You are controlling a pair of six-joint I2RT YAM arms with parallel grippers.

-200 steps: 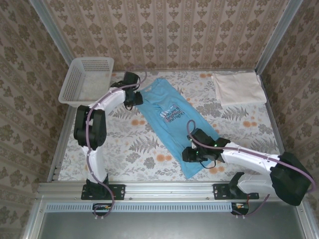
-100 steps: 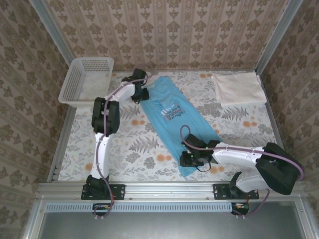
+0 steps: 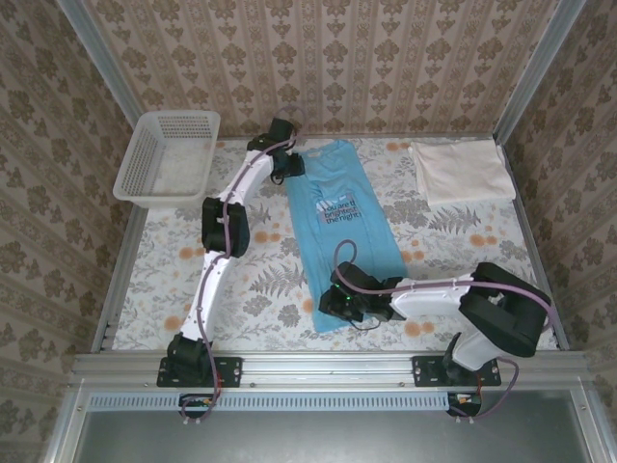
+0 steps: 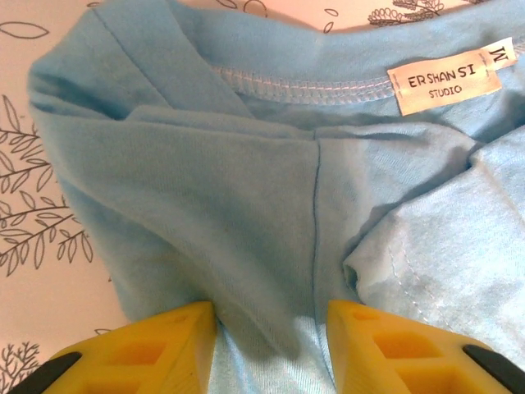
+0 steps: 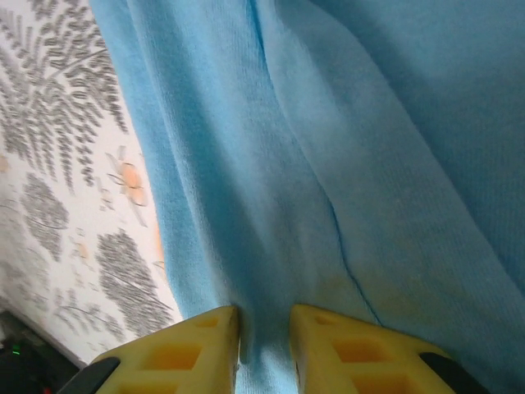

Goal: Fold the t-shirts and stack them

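We show the light blue t-shirt (image 3: 339,227) lengthwise at centre frame on the surface (image 3: 255,285), left end effector (image 4: 267,316) pinching cloth near its collar, right end effector (image 5: 264,320) its hem, presumably to straighten it.

Central t-shirt (image 3: 347,241) on table (image 3: 260,280), second t-shirt (image 3: 461,172) far right, basket (image 3: 145,159) far left.

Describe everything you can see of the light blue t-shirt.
The light blue t-shirt is knit cloth, folded lengthwise into a narrow strip, flat on the table, collar far, hem near. It has white-and-dark chest print and a neck label reading ERSHAN SI STUDIO. The left gripper pinches its collar end, the right gripper its near hem.
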